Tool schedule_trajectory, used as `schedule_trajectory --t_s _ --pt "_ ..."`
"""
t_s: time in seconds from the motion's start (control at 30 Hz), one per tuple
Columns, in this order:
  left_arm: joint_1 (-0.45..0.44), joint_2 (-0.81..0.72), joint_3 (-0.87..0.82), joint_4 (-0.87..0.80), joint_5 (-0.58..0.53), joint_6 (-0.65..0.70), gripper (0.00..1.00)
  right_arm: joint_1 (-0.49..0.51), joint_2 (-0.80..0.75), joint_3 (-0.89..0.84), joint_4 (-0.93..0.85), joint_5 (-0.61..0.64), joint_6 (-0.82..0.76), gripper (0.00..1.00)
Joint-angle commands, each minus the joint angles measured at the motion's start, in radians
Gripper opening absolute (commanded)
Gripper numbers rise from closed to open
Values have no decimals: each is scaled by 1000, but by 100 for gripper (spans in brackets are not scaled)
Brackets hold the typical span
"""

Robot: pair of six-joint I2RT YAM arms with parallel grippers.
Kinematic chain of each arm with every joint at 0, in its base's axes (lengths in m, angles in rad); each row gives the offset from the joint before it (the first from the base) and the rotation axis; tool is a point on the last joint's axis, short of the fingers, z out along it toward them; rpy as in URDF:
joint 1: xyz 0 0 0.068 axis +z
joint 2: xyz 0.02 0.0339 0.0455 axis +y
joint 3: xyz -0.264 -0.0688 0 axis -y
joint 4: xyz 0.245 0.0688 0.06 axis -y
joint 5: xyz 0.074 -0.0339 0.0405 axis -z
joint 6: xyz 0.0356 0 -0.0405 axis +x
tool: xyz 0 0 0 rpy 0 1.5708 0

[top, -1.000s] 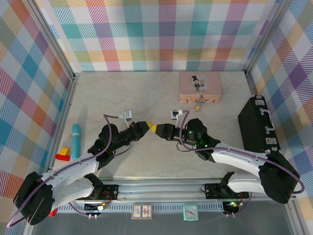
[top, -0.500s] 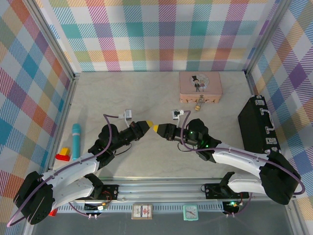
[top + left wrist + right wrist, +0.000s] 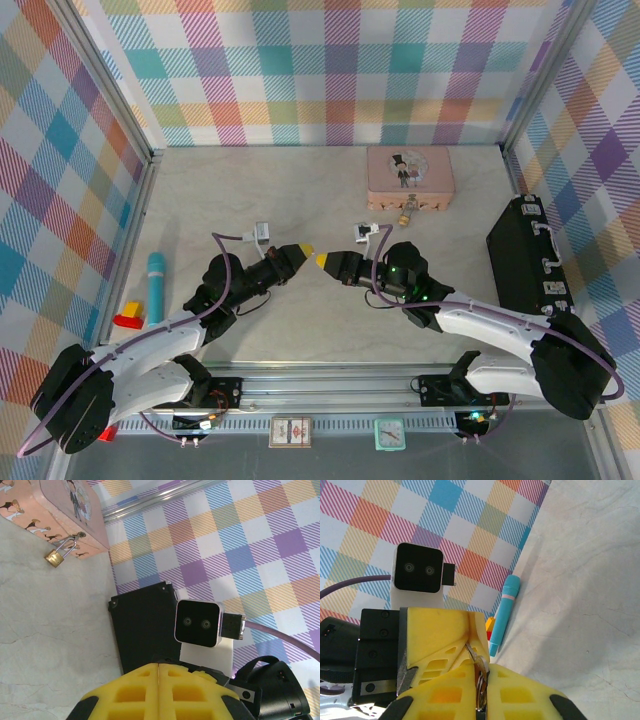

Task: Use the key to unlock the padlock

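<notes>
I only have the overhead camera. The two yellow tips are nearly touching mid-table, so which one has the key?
Observer: In the right wrist view, the key is pinched between the yellow fingers of the right tool.
Operator: Is the left one open, then?
Observer: No. The left wrist view shows the left tool with its fingers pressed together, and no key showing at the seam.
Operator: How is the padlock sitting?
Observer: The left wrist view shows the padlock lying on the table, its thin shackle threaded through the latch of the pink tin.
</notes>
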Motion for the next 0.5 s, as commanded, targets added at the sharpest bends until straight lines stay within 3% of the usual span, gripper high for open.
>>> schedule_trajectory --t_s 0.0,0.27,0.37,0.47 --pt "-8 -2 -14 24 -1 8 0 -6 -20 2 36 -11 1 10" --pt "-7 -11 -1 -58 -18 47 4 -10 -32 9 13 -14 -5 1" --pt "-7 -21 12 -118 -30 74 17 -10 -41 18 -30 -12 -13 0" --pt "-7 -59 29 -211 -61 117 40 -12 -63 39 -130 13 -37 0"
